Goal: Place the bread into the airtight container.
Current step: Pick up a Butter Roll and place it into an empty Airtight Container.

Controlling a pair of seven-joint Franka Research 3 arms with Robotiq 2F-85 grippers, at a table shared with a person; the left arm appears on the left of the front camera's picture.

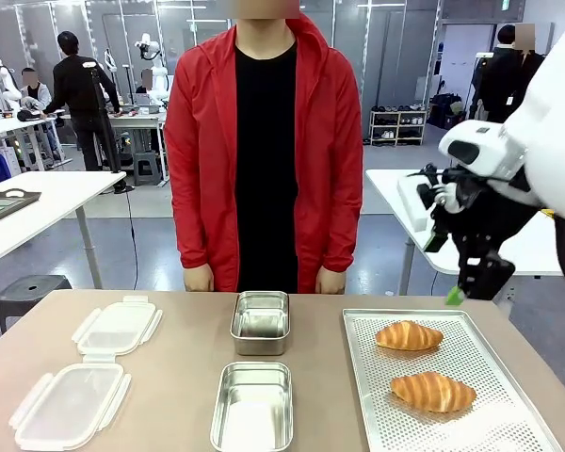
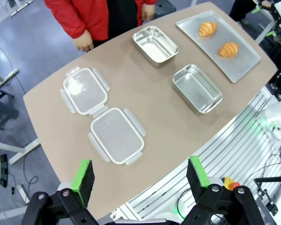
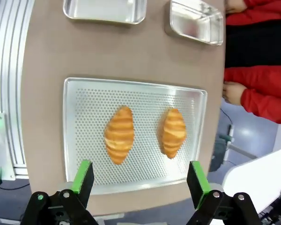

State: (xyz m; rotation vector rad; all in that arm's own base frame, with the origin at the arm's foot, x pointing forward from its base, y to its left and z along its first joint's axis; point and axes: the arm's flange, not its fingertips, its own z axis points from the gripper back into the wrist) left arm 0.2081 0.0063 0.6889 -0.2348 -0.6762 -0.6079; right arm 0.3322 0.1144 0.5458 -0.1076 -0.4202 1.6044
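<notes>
The right pincer [image 3: 139,168] hangs wide open and empty above the perforated silver metal tray [image 3: 84,96] on the brown counter [image 1: 179,367]. On the tray, a golden-brown croissant [image 3: 119,134] lies beside a second croissant [image 3: 173,132], not touching it. The left pincer [image 2: 140,171] is also open and empty, high over the counter, where two empty rectangular steel containers [image 1: 252,410] stand between the tray and two clear plastic lids [image 1: 71,405].

Open lab hall, grey floor, white worktables.
Glossy grey-blue floor [image 1: 122,235]. White table [image 1: 52,198] at left, dark stool [image 1: 28,290] in front of it. Second white table [image 1: 386,188] at right. Low shelf rack [image 1: 397,125] at back, possibly holding shoes. Glass partitions [image 1: 358,47] behind, evenly lit.
</notes>
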